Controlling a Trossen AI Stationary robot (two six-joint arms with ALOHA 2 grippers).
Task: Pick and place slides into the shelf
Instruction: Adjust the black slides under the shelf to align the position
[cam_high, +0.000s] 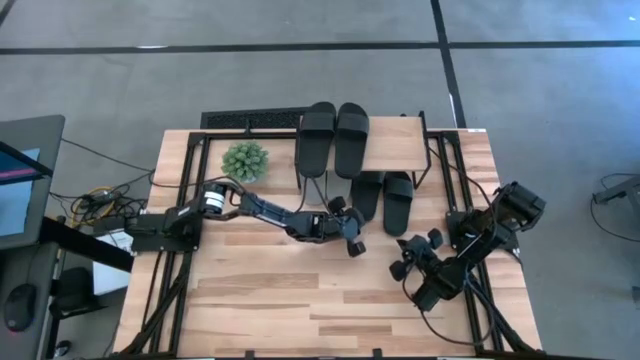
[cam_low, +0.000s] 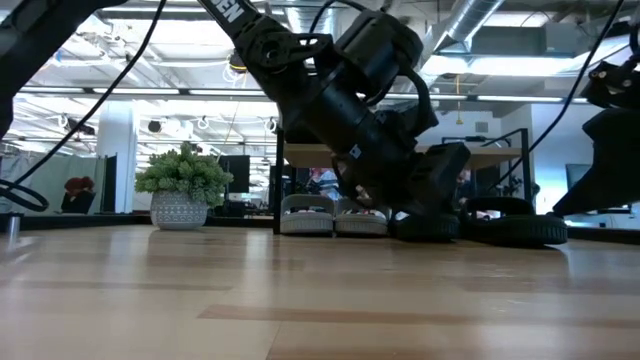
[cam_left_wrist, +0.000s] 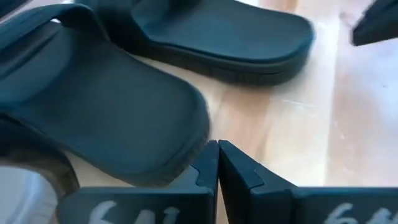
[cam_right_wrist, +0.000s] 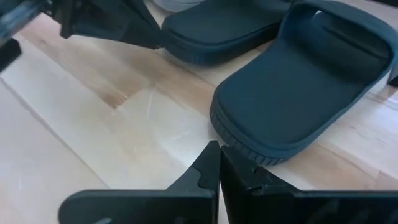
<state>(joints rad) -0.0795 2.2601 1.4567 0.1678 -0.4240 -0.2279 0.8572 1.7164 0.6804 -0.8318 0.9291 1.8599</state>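
- Resting near the shelf (cam_high: 395, 140): a black slide pair (cam_high: 385, 197), heels toward both arms; another black pair (cam_high: 335, 138) sits on top.
- Left gripper (cam_high: 352, 238) and right gripper (cam_high: 408, 262): fingers shut, holding nothing.
- Risk: closed fingers would shove a heel, skidding it under the shelf.
- Nearby: potted plant (cam_high: 245, 160), far left; grey slides (cam_low: 333, 215) below the shelf.

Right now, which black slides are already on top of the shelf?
The black pair lying side by side on the shelf board; the other black pair lies on the table in front of it.
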